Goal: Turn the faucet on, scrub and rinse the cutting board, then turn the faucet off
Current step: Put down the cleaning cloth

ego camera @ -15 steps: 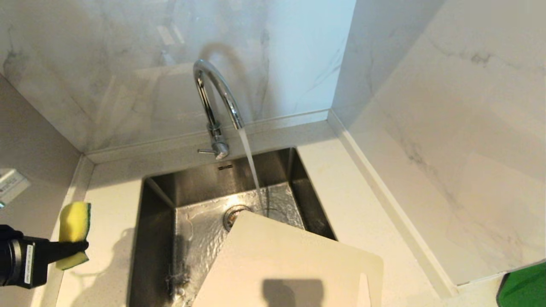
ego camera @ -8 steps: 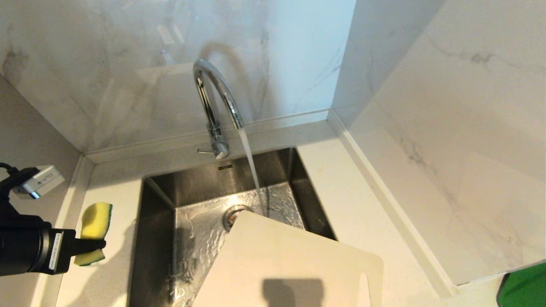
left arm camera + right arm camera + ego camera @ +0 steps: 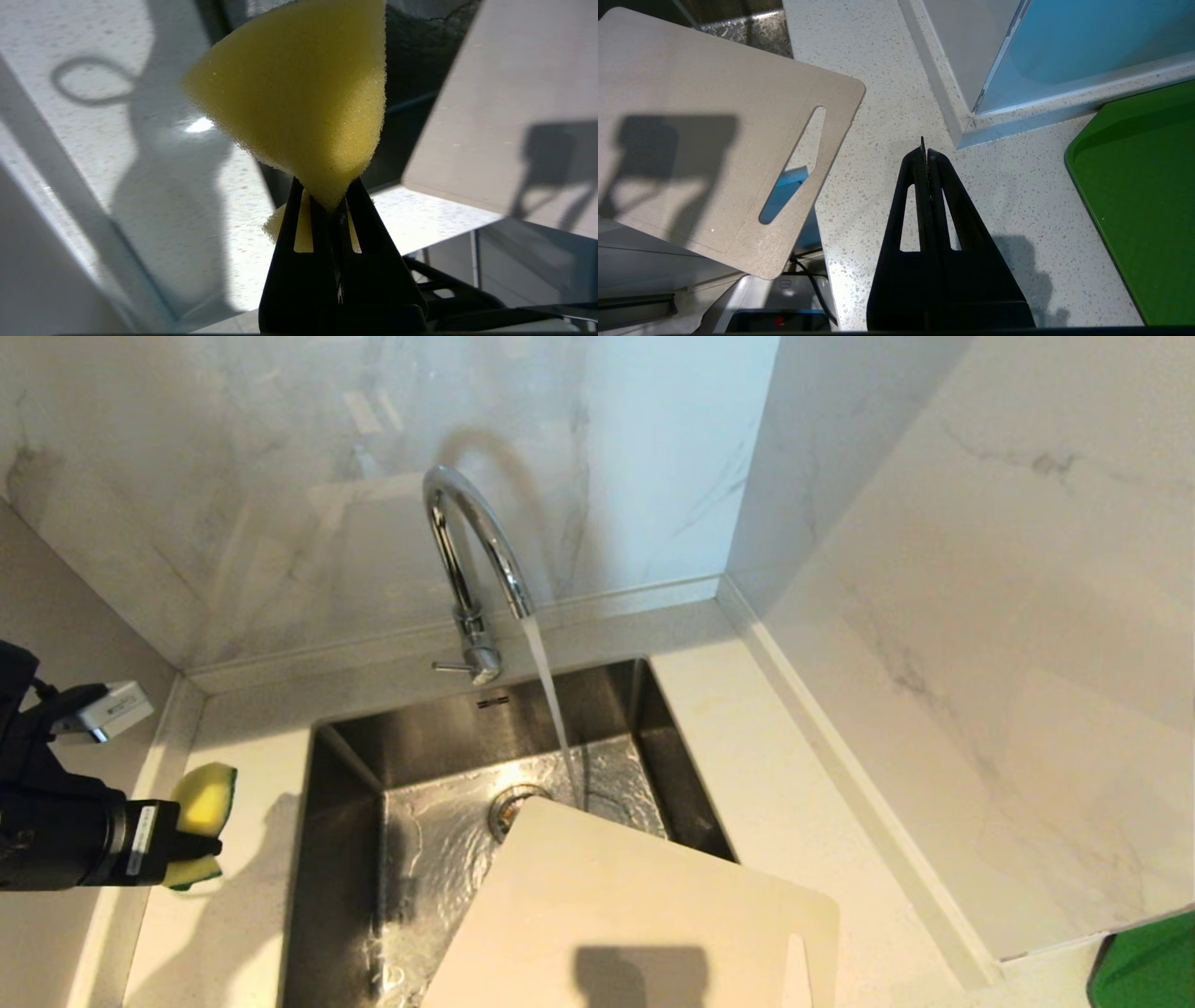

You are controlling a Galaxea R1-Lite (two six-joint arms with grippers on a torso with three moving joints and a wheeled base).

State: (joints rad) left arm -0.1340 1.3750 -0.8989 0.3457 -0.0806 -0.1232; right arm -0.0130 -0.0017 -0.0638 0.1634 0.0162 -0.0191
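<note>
1. My left gripper (image 3: pixel 191 847) is reaching in at the left edge of the head frame, its fingers clamping a yellow sponge (image 3: pixel 203 799) whose lower half is hiding behind them.
2. The cutting board (image 3: pixel 616 915) is running off the bottom edge, one corner overhanging the sink (image 3: pixel 347 859); bare counter (image 3: pixel 794 821) is lying to its right.
3. The faucet (image 3: pixel 471 555) is pouring at center.
4. My right gripper (image 3: pixel 926 156) is hovering over the counter, fingers pressed together and holding nothing.
5. The label on my left wrist is too small for reading.
</note>
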